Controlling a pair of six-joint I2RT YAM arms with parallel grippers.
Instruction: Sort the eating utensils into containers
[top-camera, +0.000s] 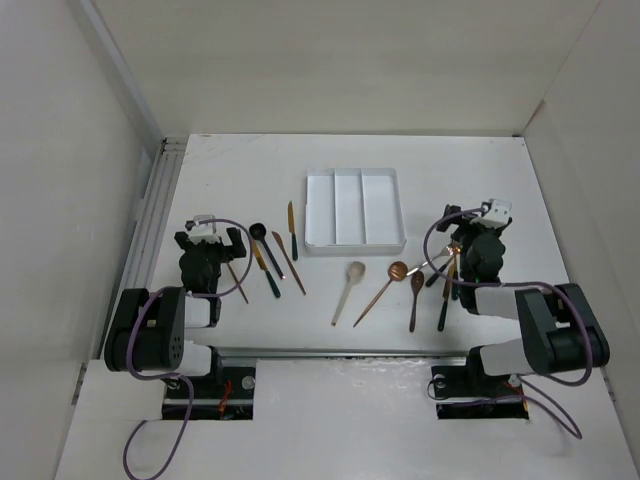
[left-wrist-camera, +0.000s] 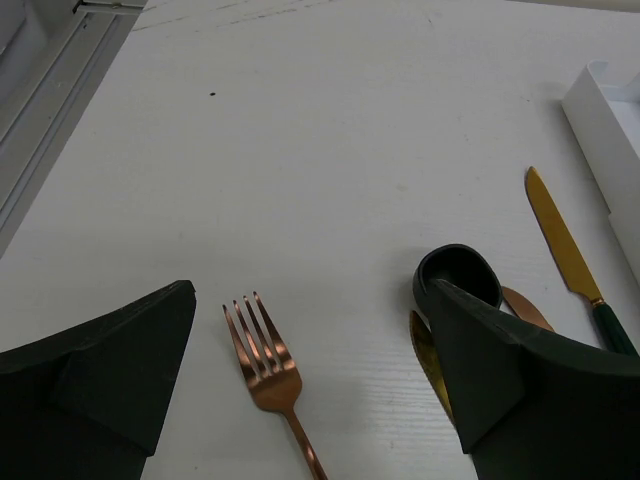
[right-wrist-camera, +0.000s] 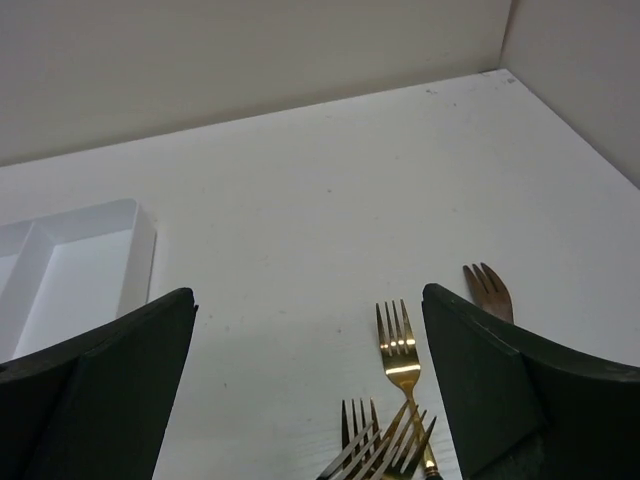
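The containers are three long compartments of one white tray (top-camera: 355, 246) at the table's middle back, with nothing in them. Eating utensils lie in front of it. On the left are a black spoon (top-camera: 258, 232), a gold knife (top-camera: 292, 228) and a copper fork (left-wrist-camera: 265, 360). A cream spoon (top-camera: 351, 288) and a copper spoon (top-camera: 386, 288) lie in the middle. Crossed gold forks (right-wrist-camera: 398, 345) are on the right. My left gripper (left-wrist-camera: 312, 290) hangs open above the copper fork. My right gripper (right-wrist-camera: 308, 292) hangs open over the forks. Neither holds anything.
White enclosure walls stand on three sides. An aluminium rail (top-camera: 158, 200) runs along the table's left edge and another (top-camera: 340, 352) along the front, between the arm bases. The tray's corner (left-wrist-camera: 605, 110) shows at the right of the left wrist view.
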